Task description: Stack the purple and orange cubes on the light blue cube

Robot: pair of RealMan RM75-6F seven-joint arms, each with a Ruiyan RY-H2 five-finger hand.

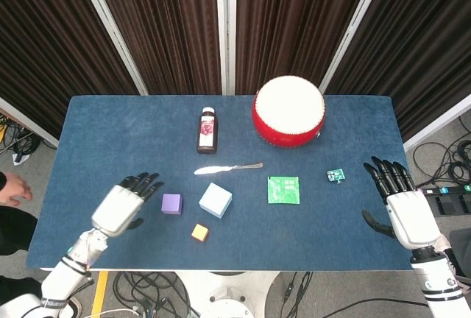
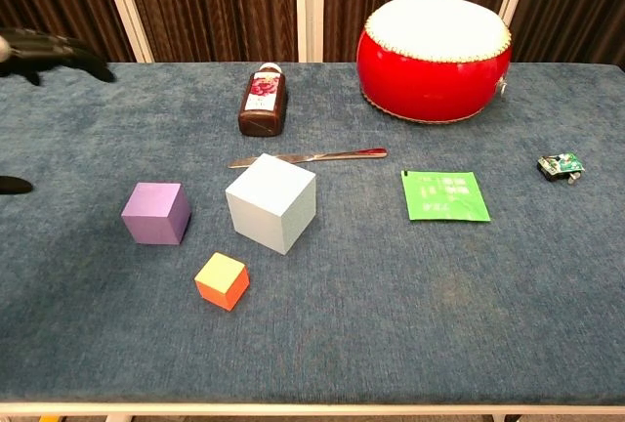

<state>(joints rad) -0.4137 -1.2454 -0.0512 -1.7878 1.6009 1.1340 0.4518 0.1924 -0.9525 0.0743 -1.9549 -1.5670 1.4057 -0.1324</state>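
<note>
Head view: left robot hand hovering over the bench, fingers spread, holding nothing. Purple cube just beyond its fingertips, toward the middle. Light blue cube next past that, close but apart. Orange cube nearer the front edge, between and below the two. Right robot hand open and empty at the far side, well apart from all three cubes; small green board just ahead of its fingers.

Chest view: only dark fingertips of the left robot hand showing at the frame's edge, above and outward of the purple cube. Light blue cube turned corner-on, knife lying just behind it. Orange cube in front, untouched.

Judged step: reaching for the purple cube. Best done by lowering squarely over it, pinching two opposite flat faces, keeping clear of the light blue cube alongside. Worth lifting straight up before crossing, then matching the base's turned faces on setting down.
</note>
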